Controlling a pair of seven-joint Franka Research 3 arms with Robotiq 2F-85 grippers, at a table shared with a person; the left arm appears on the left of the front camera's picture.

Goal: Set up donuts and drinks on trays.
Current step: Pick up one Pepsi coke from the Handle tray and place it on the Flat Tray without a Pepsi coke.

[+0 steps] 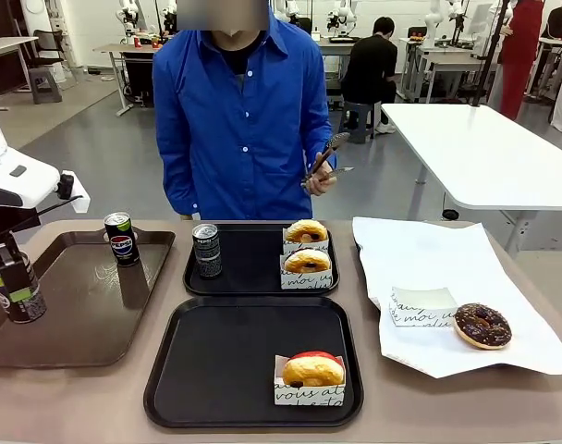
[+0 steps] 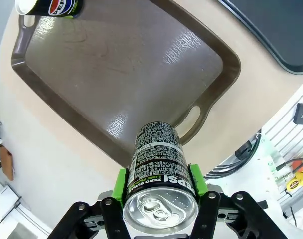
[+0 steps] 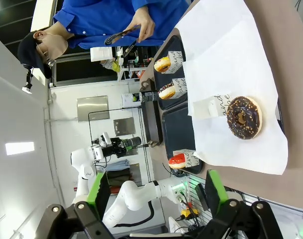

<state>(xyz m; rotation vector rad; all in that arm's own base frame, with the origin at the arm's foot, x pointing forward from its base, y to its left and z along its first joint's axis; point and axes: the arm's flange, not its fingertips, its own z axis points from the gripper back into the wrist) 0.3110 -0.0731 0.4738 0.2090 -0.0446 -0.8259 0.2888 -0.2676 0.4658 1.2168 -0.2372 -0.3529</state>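
Note:
My left gripper is shut on a dark drink can, held over the near left corner of the brown tray; green pads press both its sides. A logo can stands at the brown tray's far end. The far black tray holds a grey-patterned can and two golden donuts in paper holders. On the near black tray sits a red-iced donut in a holder. My right gripper hangs open, high up and well away from a chocolate donut.
A white paper sheet at the right carries the chocolate donut and an empty paper holder. The person in a blue shirt stands at the far edge holding tongs above the far tray.

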